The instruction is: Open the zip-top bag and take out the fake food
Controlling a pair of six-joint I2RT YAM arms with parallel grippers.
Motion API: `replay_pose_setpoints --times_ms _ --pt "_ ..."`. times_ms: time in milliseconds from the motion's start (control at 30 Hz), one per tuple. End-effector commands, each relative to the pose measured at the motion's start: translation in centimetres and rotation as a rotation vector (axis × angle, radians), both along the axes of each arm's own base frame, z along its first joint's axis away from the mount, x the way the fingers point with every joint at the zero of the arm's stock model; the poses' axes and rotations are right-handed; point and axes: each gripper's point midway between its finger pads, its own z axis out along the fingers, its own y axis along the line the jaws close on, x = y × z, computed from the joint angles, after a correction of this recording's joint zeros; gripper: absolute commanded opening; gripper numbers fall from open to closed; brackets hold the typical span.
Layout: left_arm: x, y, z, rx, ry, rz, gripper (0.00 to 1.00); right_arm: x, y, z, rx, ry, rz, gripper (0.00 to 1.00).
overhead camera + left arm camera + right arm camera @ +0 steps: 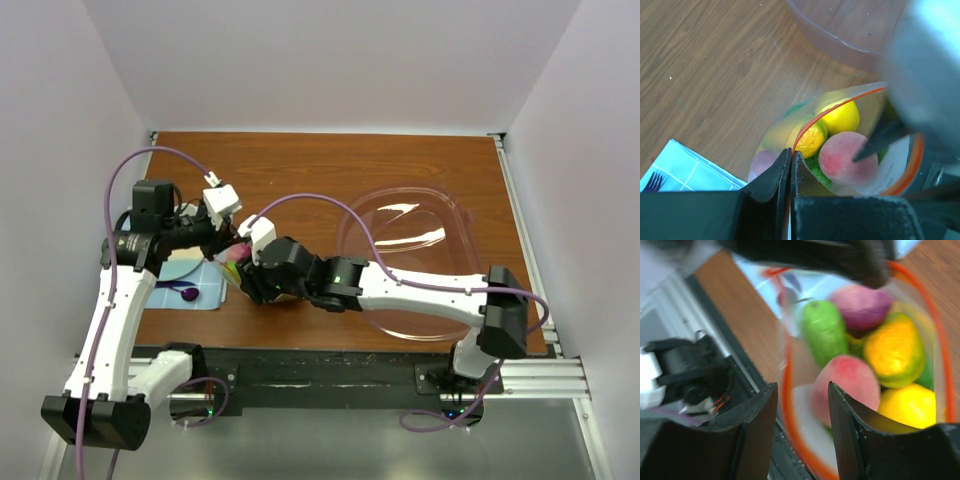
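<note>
Landmark: a pink-tinted clear tub (457, 212) is set on the right part of the wooden table (330, 170). Every place below is given from it.
Zip-top bag (235, 263): it is found left of the tub, mouth upward. The orange-edged rim is spread into an open loop. The bag does not touch the tub.
Fake food (845, 157): it is contained inside the bag. Yellow, orange-yellow, peach-pink, green and purple pieces are seen through the open mouth.
Left gripper (791, 156): it is placed on the bag's side away from the tub. Its fingers are pressed together, with the bag's rim pinched between them.
Right gripper (801, 387): it is reached in from the tub's side. Its fingers are spread, the rim runs between them, and one finger is set over the peach-pink piece — no squeeze is seen.
Blue sheet (200, 272): it is laid farther from the tub than the bag, with a purple spoon (187, 293) on it.
</note>
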Motion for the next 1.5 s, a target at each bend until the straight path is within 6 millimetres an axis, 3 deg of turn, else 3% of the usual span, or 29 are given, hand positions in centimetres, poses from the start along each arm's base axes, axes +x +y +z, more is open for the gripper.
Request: replay_pose_setpoints --times_ms 0,33,100,167,400,533,667,733,867,1000,1167,1300,1467 --pt "-1.8 -0.6 2.6 -0.031 -0.045 -0.040 0.01 2.6 -1.2 1.5 -0.019 -0.038 -0.202 0.60" --pt "-2.0 -0.6 2.7 -0.029 -0.048 -0.043 0.01 2.9 -1.5 1.1 -0.036 -0.046 -0.224 0.72" --pt "-2.5 -0.5 3.1 -0.025 -0.059 -0.048 0.00 3.5 -2.4 -0.1 -0.089 -0.070 -0.268 0.82" --pt "-2.9 -0.5 3.6 -0.025 -0.068 -0.050 0.00 3.7 -3.1 -1.2 -0.125 -0.082 -0.287 0.99" --pt "-5.8 -1.1 4.8 -0.059 -0.048 -0.105 0.01 3.6 -5.2 -6.3 -0.212 -0.078 -0.347 0.98" --pt "-7.8 -1.1 3.4 -0.044 0.006 -0.152 0.01 3.1 -5.8 -8.7 -0.184 -0.046 -0.360 0.97" --pt "-8.1 -0.8 2.7 -0.023 -0.018 -0.151 0.02 1.8 -6.2 -10.9 -0.125 0.001 -0.326 0.93" --pt "-8.1 -0.8 2.6 -0.020 -0.024 -0.155 0.03 0.7 -5.9 -10.6 -0.065 0.031 -0.288 0.92" --pt "-7.4 -0.7 1.2 -0.001 0.001 -0.162 0.02 -0.8 -6.3 -7.3 0.182 0.039 -0.220 0.92" --pt "-7.2 -0.8 0.6 -0.004 0.021 -0.175 0.02 -0.8 -6.7 -6.3 0.218 0.055 -0.238 0.92" --pt "-7.3 -1.0 0.8 -0.011 0.012 -0.189 0.03 -1.6 -5.8 -4.9 0.322 0.092 -0.202 0.92" --pt "-7.5 -0.9 0.6 -0.001 0.003 -0.198 0.03 -2.4 -5.5 -2.2 0.439 0.111 -0.160 0.95" --pt "-7.8 -1.0 0.8 -0.005 -0.008 -0.213 0.04 -1.6 -6.3 0.8 0.534 0.119 -0.227 0.93"
